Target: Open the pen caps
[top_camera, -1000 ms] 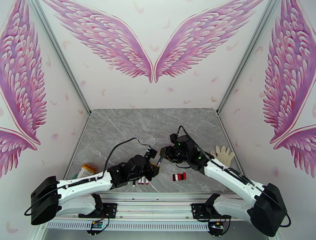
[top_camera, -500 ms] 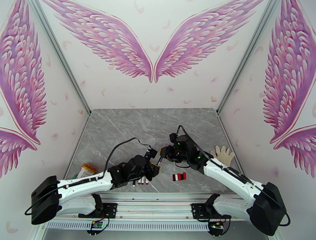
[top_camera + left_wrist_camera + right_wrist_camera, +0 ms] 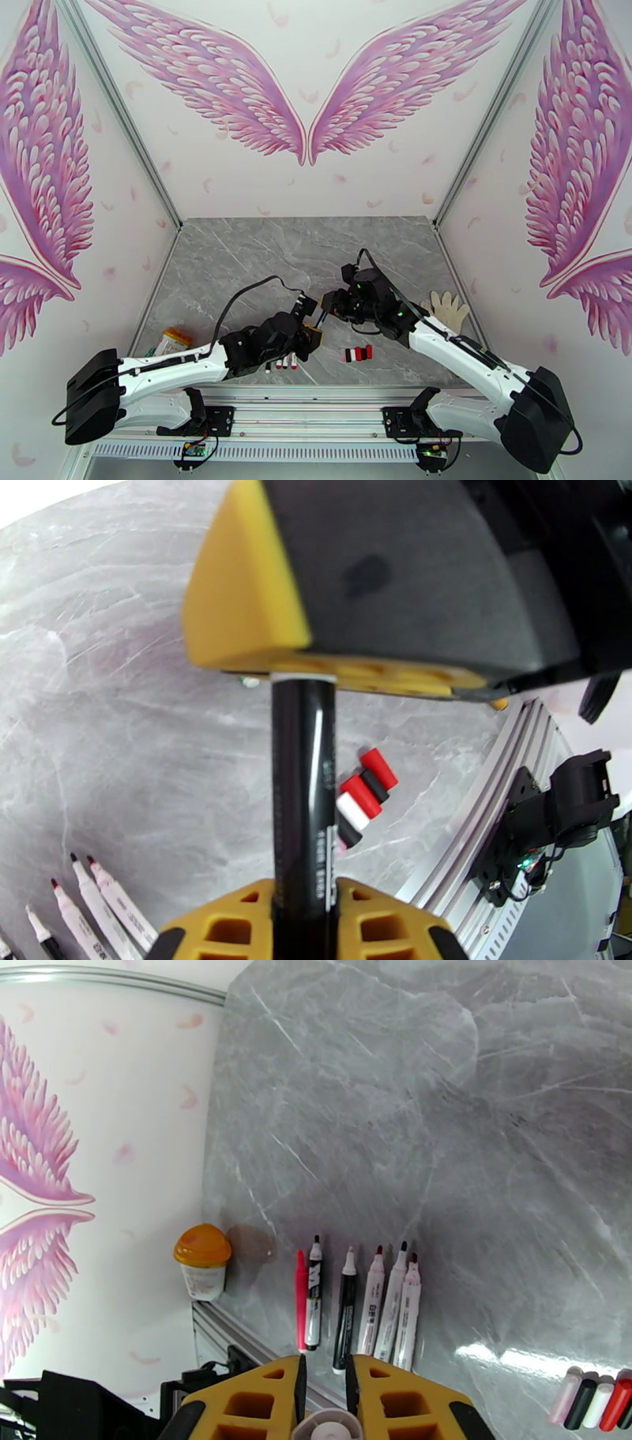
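Left gripper, closed, clamps the black pen at lower centre; right gripper, closed, grips the pale pen cap at the bottom edge.

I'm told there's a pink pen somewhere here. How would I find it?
On the grey marble table, find the orange-lidded jar by its edge. Beside it lies a row of uncapped pens; the pink pen is the end one nearest the jar. It alone is bright pink; the others are white or black.
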`<control>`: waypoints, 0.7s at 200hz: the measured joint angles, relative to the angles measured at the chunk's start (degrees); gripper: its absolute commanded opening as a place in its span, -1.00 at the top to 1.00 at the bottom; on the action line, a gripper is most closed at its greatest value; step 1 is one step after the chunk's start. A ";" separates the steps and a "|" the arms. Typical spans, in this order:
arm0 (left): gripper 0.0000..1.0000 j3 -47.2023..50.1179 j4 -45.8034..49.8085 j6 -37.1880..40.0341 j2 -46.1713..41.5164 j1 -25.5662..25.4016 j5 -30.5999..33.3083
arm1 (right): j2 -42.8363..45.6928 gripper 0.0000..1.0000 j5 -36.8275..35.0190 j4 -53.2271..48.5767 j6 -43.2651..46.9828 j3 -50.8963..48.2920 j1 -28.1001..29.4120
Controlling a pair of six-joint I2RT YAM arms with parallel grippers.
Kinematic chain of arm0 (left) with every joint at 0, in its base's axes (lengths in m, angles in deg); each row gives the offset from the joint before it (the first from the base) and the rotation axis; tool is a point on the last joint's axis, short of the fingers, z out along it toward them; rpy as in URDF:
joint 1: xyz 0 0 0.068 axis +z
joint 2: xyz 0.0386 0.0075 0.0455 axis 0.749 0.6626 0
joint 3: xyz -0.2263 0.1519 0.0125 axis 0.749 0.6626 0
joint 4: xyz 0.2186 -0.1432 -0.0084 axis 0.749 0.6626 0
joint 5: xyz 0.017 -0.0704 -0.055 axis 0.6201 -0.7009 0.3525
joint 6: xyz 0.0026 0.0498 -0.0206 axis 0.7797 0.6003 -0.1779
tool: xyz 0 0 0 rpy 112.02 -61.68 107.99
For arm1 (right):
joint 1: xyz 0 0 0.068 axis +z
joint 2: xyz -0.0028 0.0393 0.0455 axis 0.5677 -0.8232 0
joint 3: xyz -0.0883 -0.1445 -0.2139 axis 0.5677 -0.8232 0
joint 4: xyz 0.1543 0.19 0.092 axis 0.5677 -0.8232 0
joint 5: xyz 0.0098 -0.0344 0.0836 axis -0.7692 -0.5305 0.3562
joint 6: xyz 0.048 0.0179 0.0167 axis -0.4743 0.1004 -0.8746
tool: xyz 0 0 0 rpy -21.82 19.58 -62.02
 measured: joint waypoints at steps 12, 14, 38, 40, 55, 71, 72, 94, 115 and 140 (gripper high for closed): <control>1.00 1.90 -3.08 -1.05 -1.18 1.55 -3.67 | 0.63 0.82 1.79 1.92 0.20 -0.96 -0.61; 1.00 2.12 -3.50 -1.29 -1.33 1.79 -4.09 | 0.72 0.82 2.16 2.25 0.20 -1.14 -0.72; 1.00 3.96 -7.72 -3.26 -2.73 4.79 -10.47 | 1.42 0.83 6.19 5.92 0.46 -2.16 -2.38; 1.00 4.00 -7.96 -3.37 -2.80 4.98 -10.86 | 1.44 0.83 6.45 6.08 0.50 -2.19 -2.51; 1.00 4.07 -9.05 -4.13 -2.99 5.97 -12.83 | 1.57 0.83 8.63 8.02 0.98 -2.49 -3.50; 1.00 4.07 -9.40 -4.20 -3.02 6.23 -13.22 | 1.66 0.84 9.35 8.31 1.33 -2.54 -3.98; 1.00 4.04 -9.33 -4.17 -3.02 6.21 -13.18 | 1.68 0.84 9.33 8.20 1.38 -2.54 -3.98; 1.00 2.51 -5.90 -2.91 -2.93 4.26 -9.44 | 1.70 0.85 8.55 6.25 1.33 -2.38 -3.98; 1.00 0.11 -1.95 -1.22 -1.95 1.44 -3.34 | 1.55 0.86 7.02 3.28 1.01 -1.25 -3.96; 1.00 -2.73 1.49 0.72 -0.33 -0.92 2.91 | 0.87 0.86 4.96 0.94 0.81 0.39 -3.96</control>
